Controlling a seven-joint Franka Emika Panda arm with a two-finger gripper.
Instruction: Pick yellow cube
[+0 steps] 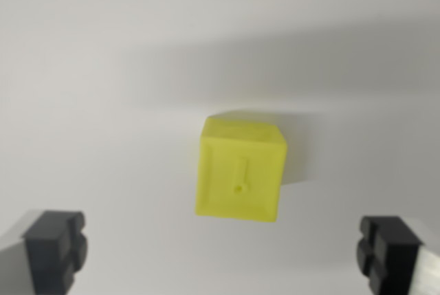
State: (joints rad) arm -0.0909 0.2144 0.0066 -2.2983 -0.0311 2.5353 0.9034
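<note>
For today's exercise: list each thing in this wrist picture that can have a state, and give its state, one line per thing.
yellow cube: resting on the white surface, not held, slightly turned, a marked face towards the camera.
end effector: open, fingers wide apart, touching nothing, the cube beyond the gap between them.
white surface: bare apart from the cube, with shadow across it.
</note>
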